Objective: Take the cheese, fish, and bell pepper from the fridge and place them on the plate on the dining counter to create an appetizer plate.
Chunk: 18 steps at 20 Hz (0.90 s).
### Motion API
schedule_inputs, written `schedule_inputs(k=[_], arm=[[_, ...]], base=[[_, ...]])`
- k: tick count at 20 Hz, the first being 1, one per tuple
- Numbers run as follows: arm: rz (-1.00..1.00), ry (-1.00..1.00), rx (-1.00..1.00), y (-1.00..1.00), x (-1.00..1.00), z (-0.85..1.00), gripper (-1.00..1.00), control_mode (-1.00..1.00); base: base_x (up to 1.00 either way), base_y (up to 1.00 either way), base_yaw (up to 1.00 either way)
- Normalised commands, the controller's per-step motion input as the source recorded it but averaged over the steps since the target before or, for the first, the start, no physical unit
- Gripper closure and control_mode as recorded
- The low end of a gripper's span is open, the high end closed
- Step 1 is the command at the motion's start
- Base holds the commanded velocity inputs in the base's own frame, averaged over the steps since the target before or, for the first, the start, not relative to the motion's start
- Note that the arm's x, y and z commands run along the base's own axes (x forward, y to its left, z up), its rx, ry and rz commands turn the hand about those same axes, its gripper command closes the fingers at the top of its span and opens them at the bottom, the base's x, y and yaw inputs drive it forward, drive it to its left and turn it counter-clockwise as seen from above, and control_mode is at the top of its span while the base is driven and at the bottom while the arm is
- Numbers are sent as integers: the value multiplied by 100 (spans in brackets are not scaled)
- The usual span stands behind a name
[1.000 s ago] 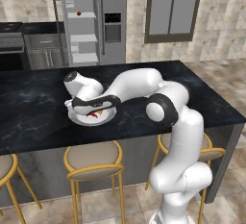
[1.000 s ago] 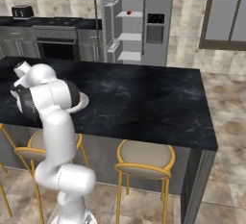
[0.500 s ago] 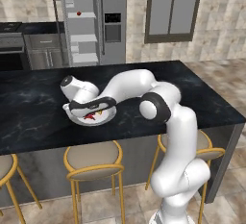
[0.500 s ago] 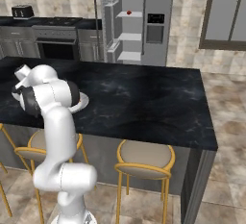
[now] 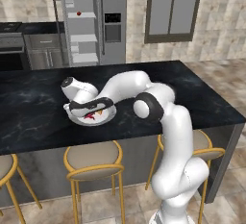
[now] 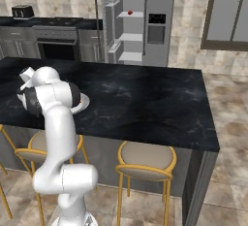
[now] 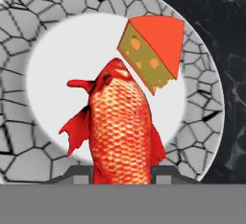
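- Gripping the fish [image 7: 120, 131] between my gripper's [image 7: 121, 172] narrowed jaws, directly over the plate [image 7: 29, 35].
- Cheese [image 7: 151, 50] lies on the plate, just beside the fish's head.
- Plate sits on the dining counter [image 5: 192, 91].

- The dining counter [image 5: 29, 107] had a glossy black marble top with pale veins.
- The plate [image 7: 202, 122] looked like glazed ceramic, its rim crackled with dark lines and its centre smooth white.
- The fish [image 7: 122, 131] showed a scaly, shiny red-orange skin.
- The cheese [image 7: 151, 55] was matt yellow with holes and a smooth red rind.
- The fridge [image 5: 113, 6] was brushed grey steel.
- The stools [image 5: 91, 158] had gold metal legs and matt tan seats.
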Motion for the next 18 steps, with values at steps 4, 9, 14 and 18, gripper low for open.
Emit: schedule_inputs(k=[4,9,14,18], arm=[[0,0,0,0,26,-19,100,-100],[0,0,0,0,21,-18,100,-100],[0,0,0,0,5,-5,-100,-100],[0,0,0,0,0,0,-100,-100]], base=[[0,0,0],[0,0,0],[0,0,0],[0,0,0]])
